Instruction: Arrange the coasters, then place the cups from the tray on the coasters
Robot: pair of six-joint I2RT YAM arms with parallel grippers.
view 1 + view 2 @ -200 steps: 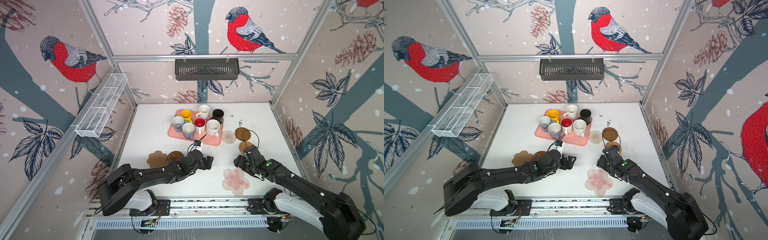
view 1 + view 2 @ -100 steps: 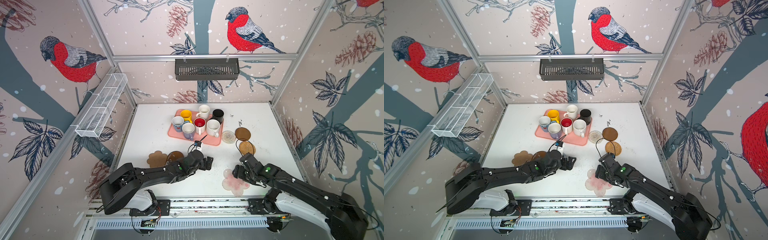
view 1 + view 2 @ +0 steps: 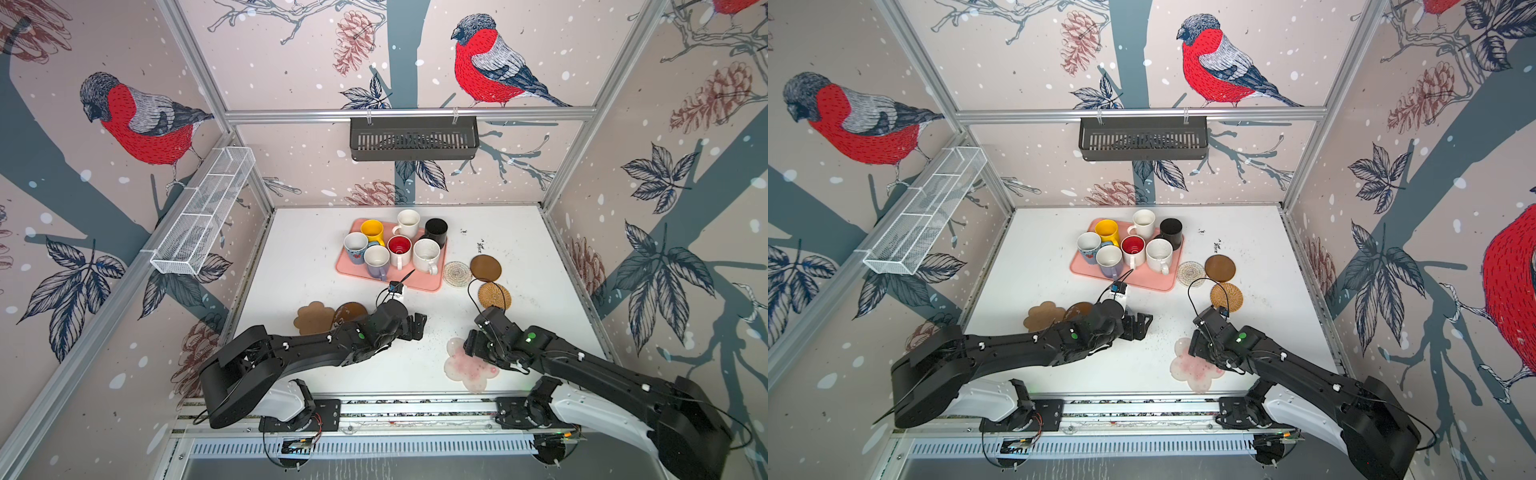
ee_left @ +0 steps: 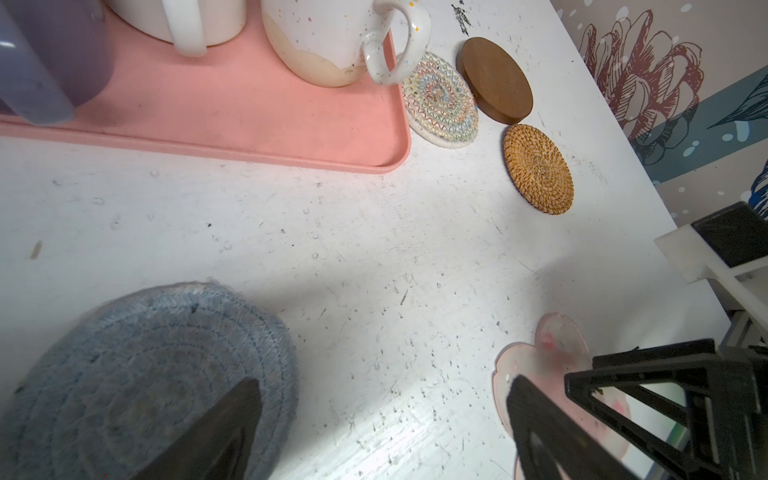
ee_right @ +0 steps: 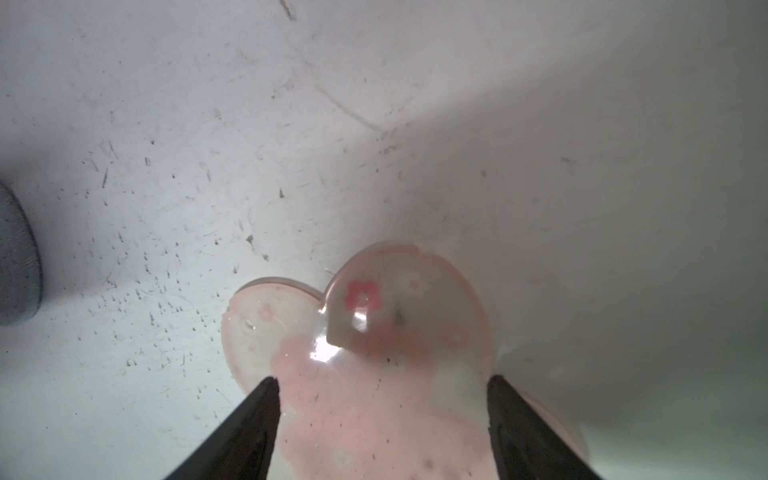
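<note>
Seven cups stand on the pink tray [image 3: 415, 281], among them yellow [image 3: 372, 230], black [image 3: 435, 230] and red-inside [image 3: 400, 246]. Right of the tray lie the cream rope coaster [image 3: 457, 273], a brown disc [image 3: 485, 268] and the rattan coaster [image 3: 493, 296]. A tan scalloped coaster [image 3: 314, 318] and a second brown disc [image 3: 351, 311] lie at the left. My left gripper [image 3: 417, 326] [image 4: 378, 432] is open beside the grey-blue coaster [image 4: 145, 374]. My right gripper [image 3: 471, 349] [image 5: 382, 386] is open, low over the pink-white flower coaster [image 3: 469, 368] [image 5: 399, 299], which lies flat.
A black slotted basket [image 3: 413, 139] hangs on the back wall and a white wire basket [image 3: 203, 216] on the left wall. The arms' mounting rail [image 3: 374, 411] runs along the near edge. Walls close in the table on three sides.
My right gripper has moved toward the near edge, down over the flower coaster, and its jaws have widened. The left arm has hardly moved.
</note>
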